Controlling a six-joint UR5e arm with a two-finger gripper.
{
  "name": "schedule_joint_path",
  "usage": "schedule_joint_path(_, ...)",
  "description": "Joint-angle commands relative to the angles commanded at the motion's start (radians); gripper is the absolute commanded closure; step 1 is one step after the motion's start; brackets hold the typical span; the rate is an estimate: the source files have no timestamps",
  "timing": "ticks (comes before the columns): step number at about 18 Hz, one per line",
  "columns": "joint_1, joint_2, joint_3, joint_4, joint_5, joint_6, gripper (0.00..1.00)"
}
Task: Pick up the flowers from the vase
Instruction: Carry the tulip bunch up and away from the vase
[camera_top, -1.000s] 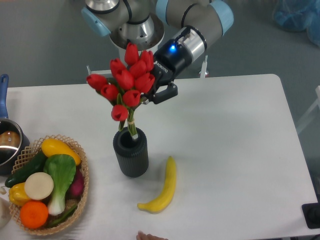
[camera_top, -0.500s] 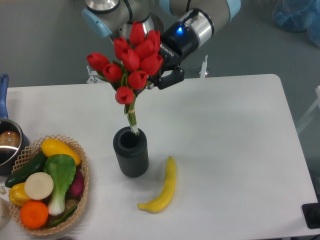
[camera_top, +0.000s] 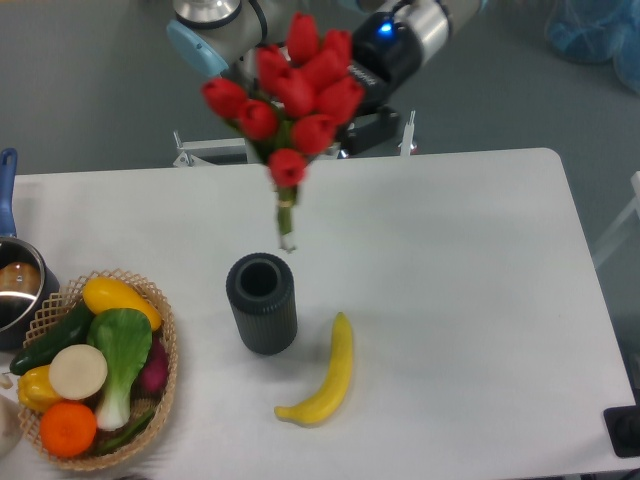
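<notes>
Tulips (camera_top: 296, 85) hang clear above the ribbed vase (camera_top: 262, 303), stem tips just over its mouth; the gripper (camera_top: 350, 125), mostly hidden, seems clamped on them.

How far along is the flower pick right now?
Done: the flowers look clear of the vase, with the stem tips showing just above its open mouth. In hand: the tool holds the bunch in the air behind the buds. Left: little, perhaps a bit more lift for clearance.
</notes>
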Motion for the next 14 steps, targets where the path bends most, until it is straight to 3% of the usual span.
schedule_joint_path(5, 0.172, -0.107, 0.113, 0.006, 0.122, 0.020, 0.52)
schedule_joint_path(10, 0.226, -0.156, 0.157, 0.008, 0.152, 0.037, 0.52)
schedule_joint_path(14, 0.241, -0.170, 0.150, 0.009, 0.153, 0.041, 0.52)
